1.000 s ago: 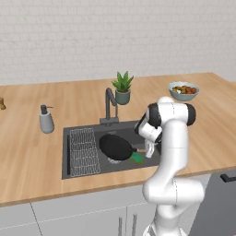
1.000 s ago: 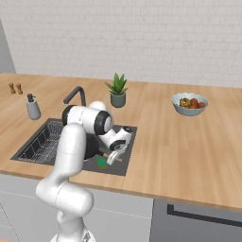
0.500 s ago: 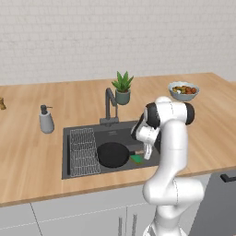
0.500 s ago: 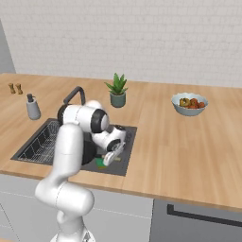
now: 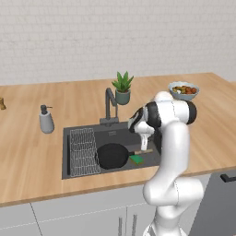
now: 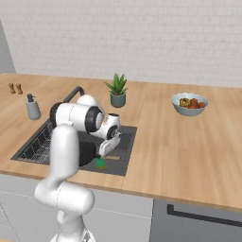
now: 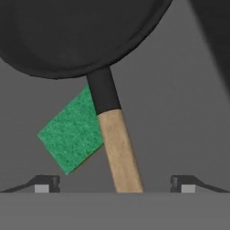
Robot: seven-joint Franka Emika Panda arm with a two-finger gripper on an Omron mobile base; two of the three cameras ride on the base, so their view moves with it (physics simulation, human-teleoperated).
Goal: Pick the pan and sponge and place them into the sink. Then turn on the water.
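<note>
Left base view: the pan sits in the sink next to the wire rack, the sponge just by its handle. The pincer hangs right above them.

Right base view: same deal, sponge on the sink floor under the pincer.

Hand view: the pincer is spread wide, holding nothing, and the pan handle lies across the sponge edge.
</note>
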